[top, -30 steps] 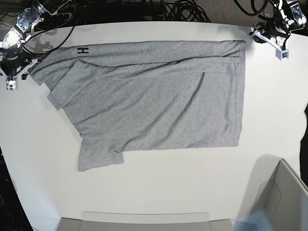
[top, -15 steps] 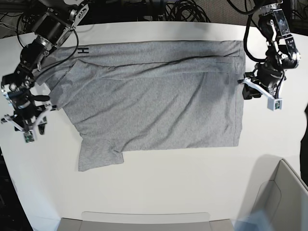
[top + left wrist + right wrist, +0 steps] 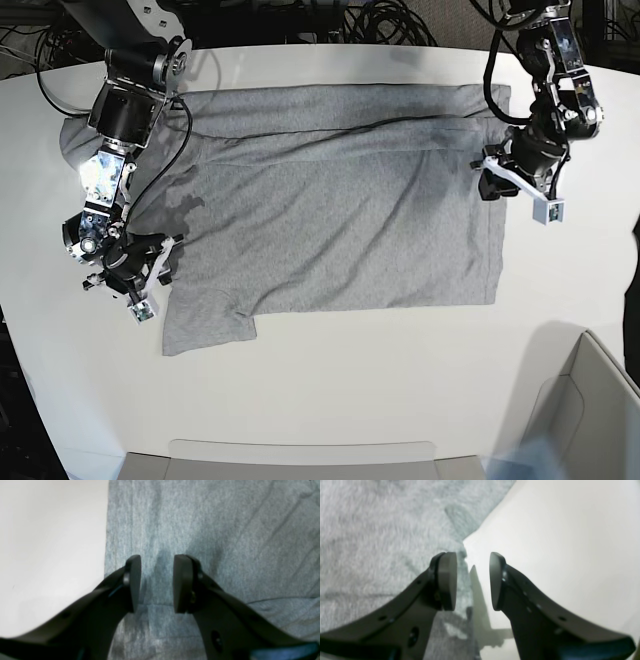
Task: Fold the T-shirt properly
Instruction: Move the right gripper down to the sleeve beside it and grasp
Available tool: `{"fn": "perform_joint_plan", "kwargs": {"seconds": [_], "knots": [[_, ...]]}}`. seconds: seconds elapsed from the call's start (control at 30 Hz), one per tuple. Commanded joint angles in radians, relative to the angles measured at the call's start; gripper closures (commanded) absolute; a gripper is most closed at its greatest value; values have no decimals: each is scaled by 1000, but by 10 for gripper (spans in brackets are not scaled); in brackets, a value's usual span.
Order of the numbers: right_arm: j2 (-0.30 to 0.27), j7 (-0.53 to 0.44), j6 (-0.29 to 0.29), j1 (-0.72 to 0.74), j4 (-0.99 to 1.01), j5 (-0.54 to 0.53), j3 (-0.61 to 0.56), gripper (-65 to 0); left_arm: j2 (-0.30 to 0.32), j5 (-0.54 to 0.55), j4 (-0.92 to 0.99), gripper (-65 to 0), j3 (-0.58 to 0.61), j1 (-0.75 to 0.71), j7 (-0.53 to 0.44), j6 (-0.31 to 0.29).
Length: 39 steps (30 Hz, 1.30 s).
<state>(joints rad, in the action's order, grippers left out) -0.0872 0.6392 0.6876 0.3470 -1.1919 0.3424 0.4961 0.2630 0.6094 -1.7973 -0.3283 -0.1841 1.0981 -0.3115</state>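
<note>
The heather-grey T-shirt [image 3: 340,210] lies spread on the white table [image 3: 350,390], with its far long side folded over. No lettering shows. My left gripper [image 3: 488,180] is open well above the shirt's right hem. In the left wrist view its fingers [image 3: 132,580] stand apart over grey fabric [image 3: 225,530] just inside the edge, holding nothing. My right gripper [image 3: 163,262] is open at the shirt's left edge near the lower sleeve. In the right wrist view its fingers [image 3: 447,577] straddle the cloth's edge [image 3: 370,530], one over fabric, one over bare table [image 3: 557,530].
A grey box [image 3: 590,420] stands at the front right corner. A flat grey tray [image 3: 300,460] lies along the front edge. Black cables [image 3: 390,20] pile up behind the table's far edge.
Both arms have come in from the far corners. My right gripper has moved down the shirt's left side to the lower sleeve. My left gripper has moved over the right hem.
</note>
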Motion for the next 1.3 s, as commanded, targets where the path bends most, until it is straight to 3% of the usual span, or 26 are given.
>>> {"fn": "perform_joint_plan", "kwargs": {"seconds": [0.0, 0.27, 0.3, 0.43, 0.6, 0.7, 0.9, 1.03, 1.17, 1.27], "knots": [[-12, -11, 11, 25, 4, -6, -6, -222, 9, 11, -16, -226, -4, 10, -19, -4], [-12, -6, 11, 87, 175, 2, -7, -203, 8, 11, -16, -226, -4, 8, -16, -4], [-12, -6, 11, 85, 171, 4, -7, -182, 8, 11, -16, -226, -4, 7, -16, -4], [20, -6, 11, 79, 103, 71, -9, -1, 8, 11, -16, -226, -7, 4, -16, -4], [116, -9, 11, 44, -55, 304, -92, 0, 8, 11, -12, -226, -5, 4, -16, -4], [162, -11, 11, -15, -158, 375, -188, 0, 8, 11, 15, -226, -4, 11, -16, -4], [163, -9, 11, -162, -268, 396, -414, 0, 8, 11, 34, -226, -4, 11, -17, -4], [172, -6, 11, -207, -265, 508, -482, 0, 8, 11, 34, -226, -2, 11, -17, -4], [191, -8, 11, -227, -314, 554, -478, -162, 8, 11, 35, -226, -2, 11, -17, -4], [186, -8, 11, -231, -398, 522, -478, -236, 8, 11, 35, -226, -2, 11, -17, -5]]}}
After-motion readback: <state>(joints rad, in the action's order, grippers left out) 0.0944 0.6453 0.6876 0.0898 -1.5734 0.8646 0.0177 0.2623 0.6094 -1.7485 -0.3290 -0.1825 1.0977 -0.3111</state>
